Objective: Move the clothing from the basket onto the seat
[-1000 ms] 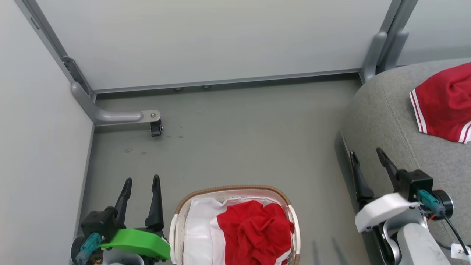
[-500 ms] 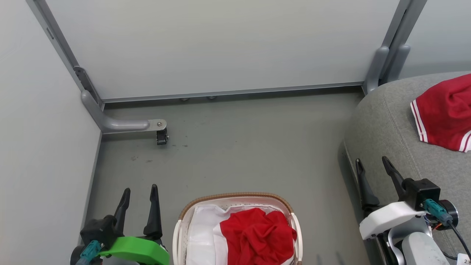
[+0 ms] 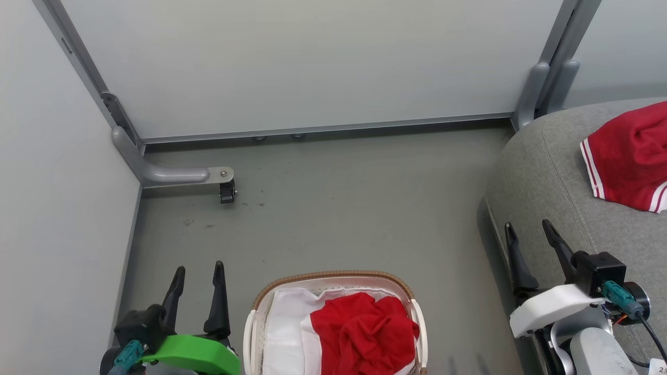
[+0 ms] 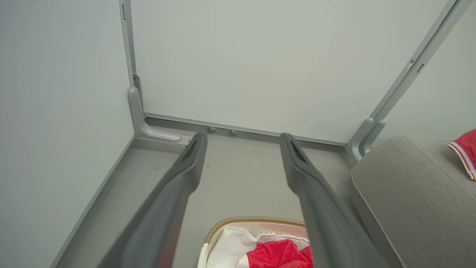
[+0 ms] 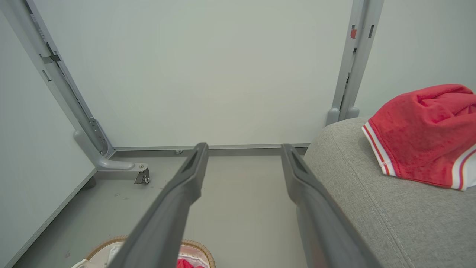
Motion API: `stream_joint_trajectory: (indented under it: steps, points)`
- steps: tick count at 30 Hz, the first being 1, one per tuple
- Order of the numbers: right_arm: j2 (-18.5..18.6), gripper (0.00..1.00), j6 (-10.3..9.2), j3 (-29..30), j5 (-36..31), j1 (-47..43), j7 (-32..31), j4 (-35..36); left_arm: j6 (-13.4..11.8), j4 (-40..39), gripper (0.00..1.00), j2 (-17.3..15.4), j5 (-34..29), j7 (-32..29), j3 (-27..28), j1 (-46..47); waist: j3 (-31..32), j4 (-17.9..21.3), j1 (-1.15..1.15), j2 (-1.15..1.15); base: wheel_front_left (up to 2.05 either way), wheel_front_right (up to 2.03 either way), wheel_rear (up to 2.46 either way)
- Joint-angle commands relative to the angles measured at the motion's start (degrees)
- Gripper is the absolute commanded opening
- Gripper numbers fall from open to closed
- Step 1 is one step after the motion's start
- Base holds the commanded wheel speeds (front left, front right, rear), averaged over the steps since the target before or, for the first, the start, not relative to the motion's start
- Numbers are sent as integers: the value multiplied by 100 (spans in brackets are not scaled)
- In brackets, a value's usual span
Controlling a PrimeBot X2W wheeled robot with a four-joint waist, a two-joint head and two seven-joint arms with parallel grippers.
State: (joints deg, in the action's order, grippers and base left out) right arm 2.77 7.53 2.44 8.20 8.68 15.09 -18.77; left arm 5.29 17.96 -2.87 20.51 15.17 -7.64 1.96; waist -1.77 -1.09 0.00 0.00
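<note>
The white basket with its brown woven rim sits on the floor at the bottom centre, holding crumpled red clothing over a white liner. Another red garment with white stripe trim lies on the grey seat at the right. My left gripper is open, left of the basket, nothing between its fingers. My right gripper is open beside the seat's front edge, empty. The left wrist view shows the basket and red clothing below the fingers. The right wrist view shows the garment on the seat.
Pale partition walls close in the back and left. A grey metal foot with a small black caster juts onto the grey floor at the back left. A grey post stands behind the seat.
The whole head picture shifted down between one second and half a second ago, a camera move. Since then almost nothing differs. Both grippers stay open and empty; clothing is unmoved.
</note>
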Motion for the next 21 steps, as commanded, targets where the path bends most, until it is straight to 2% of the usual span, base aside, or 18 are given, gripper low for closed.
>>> stream_joint_trajectory:
  steps: [1, 13, 21]
  points:
    - [22, 100, -8, 9, 3, -40, 11, 33, 8, -4, 100, -4, -38, -3, -4, -38, -7, 1, 0, 0, 0, 0, 0]
    - [23, 100, -8, 140, -62, 105, 11, 193, 43, -43, 100, -5, -105, -3, -126, 206, -244, 34, 0, 0, 0, 0, 0]
    - [21, 100, -8, 245, -138, 494, 11, 436, 154, 68, 100, -8, -279, -4, -662, 864, -919, 286, 0, 0, 0, 0, 0]
